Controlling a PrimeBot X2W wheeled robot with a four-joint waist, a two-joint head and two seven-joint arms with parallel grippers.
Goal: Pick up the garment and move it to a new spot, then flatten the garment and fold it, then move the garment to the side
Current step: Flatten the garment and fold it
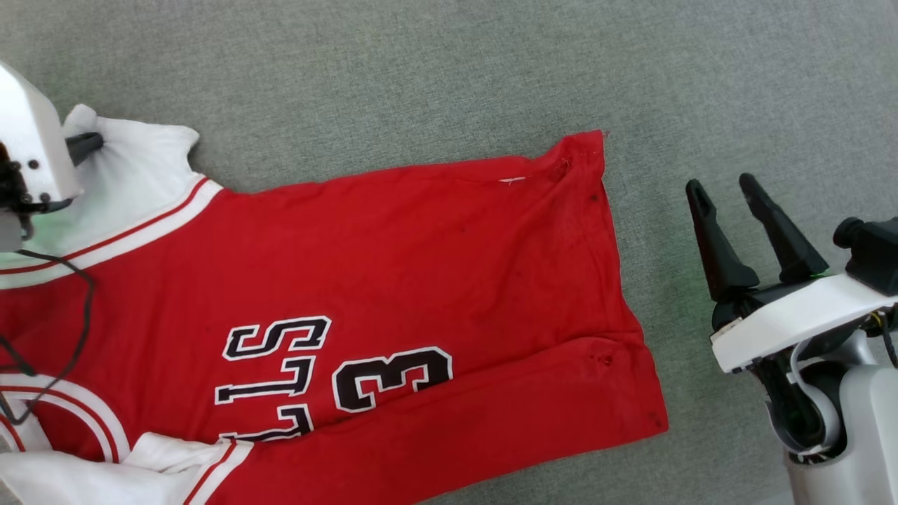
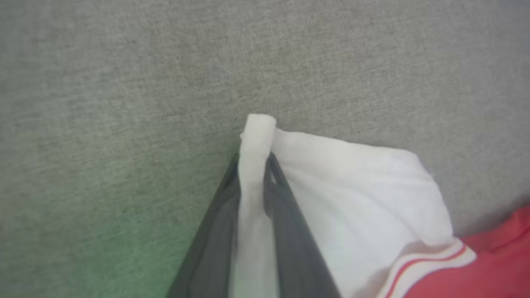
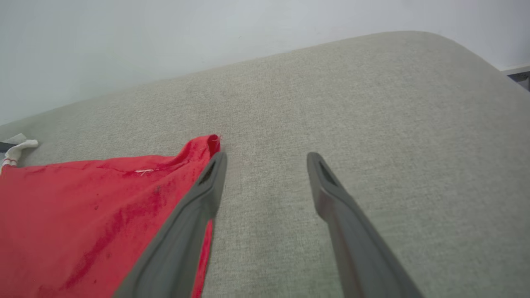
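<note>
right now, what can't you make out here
shirt: left part cut off by the head view's left and bottom edges, some behind the left arm's casing.
lettering: lower part runs under a folded red flap of the shirt body.
left gripper: left wrist view is blurred; the pinched sleeve hides how deep the fingers reach.

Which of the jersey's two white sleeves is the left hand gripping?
The far sleeve, at the head view's upper left: the left hand is pinched on its folded edge. The near sleeve, at the bottom left, lies ungripped.
</note>
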